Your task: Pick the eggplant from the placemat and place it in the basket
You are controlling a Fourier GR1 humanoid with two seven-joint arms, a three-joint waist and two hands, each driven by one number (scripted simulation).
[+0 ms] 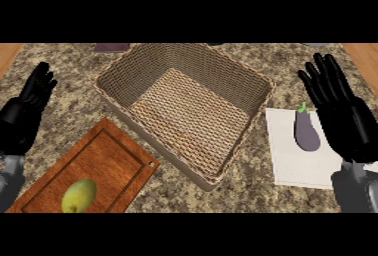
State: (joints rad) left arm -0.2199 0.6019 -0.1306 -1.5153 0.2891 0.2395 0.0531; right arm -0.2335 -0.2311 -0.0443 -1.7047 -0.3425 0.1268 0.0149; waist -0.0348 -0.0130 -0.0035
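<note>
We are seeing two robot hands, both released with fingers straight: the right robot hand (348, 117) and the left robot hand (26, 112). One eggplant (306, 131) is lying on one white placemat (299, 162), just left of the right robot hand, not touching it. One woven basket (118, 75) is sitting between the hands on the desk (66, 65). One wooden board (111, 155), right of the left robot hand, is carrying one green fruit (79, 196).
</note>
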